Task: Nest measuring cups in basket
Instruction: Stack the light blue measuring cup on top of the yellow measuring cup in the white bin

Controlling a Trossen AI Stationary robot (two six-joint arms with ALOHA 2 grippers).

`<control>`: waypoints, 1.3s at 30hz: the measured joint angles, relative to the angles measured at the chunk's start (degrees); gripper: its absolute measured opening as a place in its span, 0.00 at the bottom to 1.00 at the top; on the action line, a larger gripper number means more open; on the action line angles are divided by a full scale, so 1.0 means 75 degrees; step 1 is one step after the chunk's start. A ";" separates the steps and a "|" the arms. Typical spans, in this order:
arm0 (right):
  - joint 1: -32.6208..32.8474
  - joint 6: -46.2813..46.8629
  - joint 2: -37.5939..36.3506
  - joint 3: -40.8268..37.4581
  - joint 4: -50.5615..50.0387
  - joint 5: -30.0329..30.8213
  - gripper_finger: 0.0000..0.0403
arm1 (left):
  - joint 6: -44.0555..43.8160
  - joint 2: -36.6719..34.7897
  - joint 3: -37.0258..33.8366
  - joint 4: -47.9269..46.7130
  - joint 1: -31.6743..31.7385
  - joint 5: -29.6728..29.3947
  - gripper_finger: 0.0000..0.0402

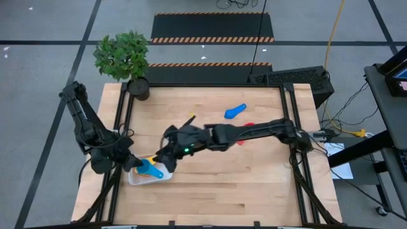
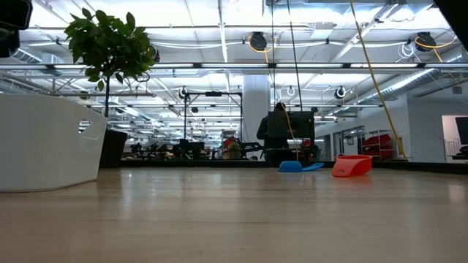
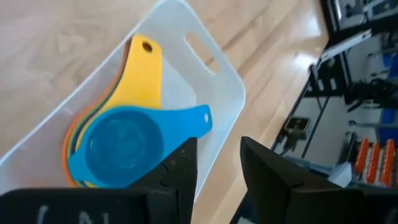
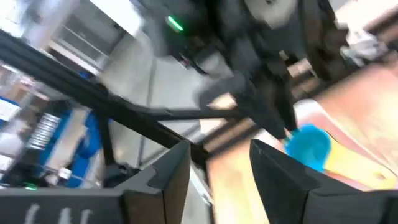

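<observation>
- Black and jointed, the left arm reached in from the table's [image 1: 254, 191] left edge, its left tool [image 1: 130, 162] at the left end of the white basket [image 1: 141, 179]; in the left wrist view its two dark fingers [image 3: 180, 168] stood partly apart astride the basket's rim [image 3: 231, 102], not yet closed on the wall between them
- White plastic, the basket sat near the table's front left, and inside it the measuring cups lay stacked: an orange one at the bottom, a yellow cup [image 3: 144, 74] above it with its handle pointing along the basket, and a light blue cup [image 1: 151, 168] on top with its handle turned sideways
- Just right of the basket, the right tool [image 1: 166, 156] hung over the basket's right end, its arm stretched across the table from the right edge; the right wrist view showed its fingers [image 4: 171, 168] parted with nothing between them, and the light blue cup beyond
- Farther right and toward the back, a dark blue cup [image 1: 234, 112] lay on the bare wood, well apart from the basket
- A red cup [image 2: 351, 165] lay near it, partly hidden under the right arm in the high view
- A potted plant [image 1: 127, 60] stood at the table's back left corner
</observation>
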 joint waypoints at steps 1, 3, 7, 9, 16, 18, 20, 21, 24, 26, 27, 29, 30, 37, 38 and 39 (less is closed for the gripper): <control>0.0006 0.0008 0.0152 -0.0006 0.0013 -0.0101 0.38 | 0.0066 -0.0050 0.0000 -0.0009 0.0089 0.0000 0.31; 0.0032 0.0005 0.0382 -0.0007 0.0110 -0.0268 0.36 | 0.0098 -0.0167 0.0000 -0.0012 0.0245 -0.0014 0.31; 0.0046 -0.0271 0.0736 -0.0005 0.0221 -0.0655 0.34 | 0.0074 -0.0365 0.0000 -0.0012 0.0512 -0.0026 0.31; 0.0058 -0.0395 0.0922 -0.0005 0.0218 -0.0840 0.32 | 0.0020 -0.0445 0.0054 -0.0035 0.0653 -0.0054 0.31; 0.0166 -0.0644 0.1158 -0.0007 0.1066 -0.1185 0.20 | 0.0790 -0.0452 0.0458 -0.0016 0.1191 -0.0245 0.31; 0.0192 -0.0409 0.1156 -0.0005 0.1813 -0.1194 0.15 | 0.1066 -0.0452 0.0512 -0.0013 0.1301 -0.0242 0.31; 0.0206 -0.0301 0.1158 0.0314 0.1994 -0.1213 0.10 | 0.1193 -0.0455 0.0541 -0.0015 0.1367 -0.0244 0.31; 0.0203 -0.0368 0.1161 0.0565 0.1866 -0.1206 0.08 | 0.1235 -0.0452 0.0552 -0.0016 0.1398 -0.0240 0.31; 0.0177 -0.0751 0.0936 0.0556 0.1969 -0.1020 0.03 | 0.1273 -0.0455 0.0557 -0.0050 0.1487 -0.0239 0.31; 0.0148 -0.1154 0.0898 0.0549 0.1486 -0.0982 0.01 | 0.1268 -0.0455 0.0557 -0.0108 0.1555 -0.0184 0.31; 0.0127 -0.1425 0.0914 0.0541 0.1170 -0.0984 0.01 | 0.1250 -0.0455 0.0557 -0.0132 0.1582 -0.0058 0.31; 0.0118 -0.2005 0.0974 0.0516 0.0485 -0.0914 0.01 | 0.1241 -0.0452 0.0557 -0.0227 0.1632 0.0520 0.31; 0.0104 -0.2299 0.0996 0.0470 0.0204 -0.0777 0.01 | 0.1302 -0.0442 0.0557 -0.0268 0.1642 0.0910 0.31; -0.0107 -0.2685 0.0969 0.0182 0.0224 -0.0517 0.01 | 0.3368 -0.0008 0.0557 0.0256 0.1506 0.3462 0.20; -0.0133 -0.2704 0.0968 0.0182 0.0216 -0.0460 0.01 | 0.3784 0.0150 0.0557 0.0467 0.1495 0.3654 0.18; -0.0157 -0.2712 0.0966 0.0182 0.0186 -0.0381 0.01 | 0.4161 0.0323 0.0557 0.0641 0.1483 0.3773 0.15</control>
